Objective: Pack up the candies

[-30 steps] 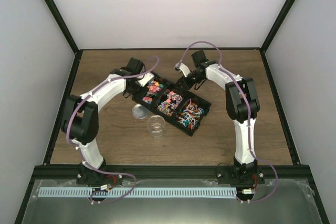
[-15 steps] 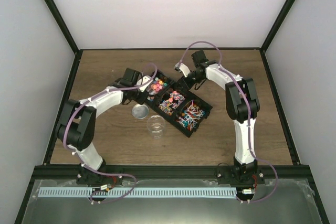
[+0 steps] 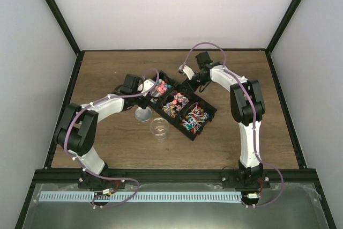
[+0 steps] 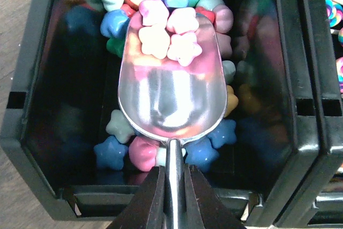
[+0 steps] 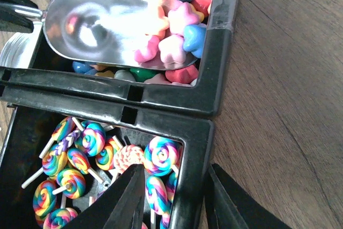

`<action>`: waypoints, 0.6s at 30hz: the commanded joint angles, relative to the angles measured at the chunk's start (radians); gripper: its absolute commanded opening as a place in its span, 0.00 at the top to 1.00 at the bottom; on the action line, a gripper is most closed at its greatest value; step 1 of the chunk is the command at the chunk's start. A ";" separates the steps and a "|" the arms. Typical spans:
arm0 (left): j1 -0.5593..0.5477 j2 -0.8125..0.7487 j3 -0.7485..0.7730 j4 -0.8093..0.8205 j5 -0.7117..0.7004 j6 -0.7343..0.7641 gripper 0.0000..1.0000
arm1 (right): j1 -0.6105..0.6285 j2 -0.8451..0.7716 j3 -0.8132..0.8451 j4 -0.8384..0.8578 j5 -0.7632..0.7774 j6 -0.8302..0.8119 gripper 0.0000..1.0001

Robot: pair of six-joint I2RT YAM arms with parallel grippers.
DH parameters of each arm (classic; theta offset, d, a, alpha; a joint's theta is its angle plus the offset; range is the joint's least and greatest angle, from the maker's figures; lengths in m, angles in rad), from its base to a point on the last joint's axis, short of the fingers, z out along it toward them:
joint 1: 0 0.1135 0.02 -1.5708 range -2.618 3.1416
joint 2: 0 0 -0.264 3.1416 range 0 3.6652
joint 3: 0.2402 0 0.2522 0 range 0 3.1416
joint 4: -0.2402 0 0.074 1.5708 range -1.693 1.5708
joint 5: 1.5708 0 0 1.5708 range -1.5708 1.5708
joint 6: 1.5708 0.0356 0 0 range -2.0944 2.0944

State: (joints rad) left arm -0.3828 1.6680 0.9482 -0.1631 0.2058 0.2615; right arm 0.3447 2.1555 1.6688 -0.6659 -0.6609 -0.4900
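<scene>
The left arm arcs from its base at the lower left of the top view toward the centre, forearm stretched out. The left pincer is clamped on the thin handle of a metal scoop. The right arm rises from the lower right, elbow high, and bends leftward. The right pincer points down, its fingers spread apart.
</scene>
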 commanded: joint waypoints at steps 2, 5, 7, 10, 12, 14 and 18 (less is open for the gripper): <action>0.001 -0.018 -0.049 0.125 0.031 0.030 0.96 | -0.001 0.013 0.032 -0.021 -0.003 -0.050 0.67; -0.011 0.044 0.010 0.100 0.051 0.022 0.96 | -0.001 0.019 0.032 -0.017 -0.009 -0.058 0.68; -0.008 0.065 0.049 0.076 0.055 0.016 0.96 | -0.001 0.026 0.040 -0.021 -0.006 -0.061 0.68; 0.000 -0.001 0.008 0.087 0.056 0.041 0.96 | -0.005 0.027 0.048 -0.023 -0.006 -0.062 0.68; 0.001 -0.034 -0.052 0.164 0.087 0.056 0.96 | -0.007 0.029 0.050 -0.021 -0.010 -0.062 0.68; -0.010 0.012 -0.027 0.169 0.096 0.046 0.96 | -0.007 0.035 0.053 -0.024 -0.010 -0.064 0.68; 0.024 0.025 0.052 0.010 0.122 0.024 0.96 | -0.014 0.032 0.068 -0.036 0.000 -0.073 0.68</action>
State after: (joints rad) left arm -0.3843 1.6997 0.9573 -0.0982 0.2577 0.2874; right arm 0.3378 2.1818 1.6863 -0.6827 -0.6567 -0.5419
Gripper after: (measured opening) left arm 0.095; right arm 0.321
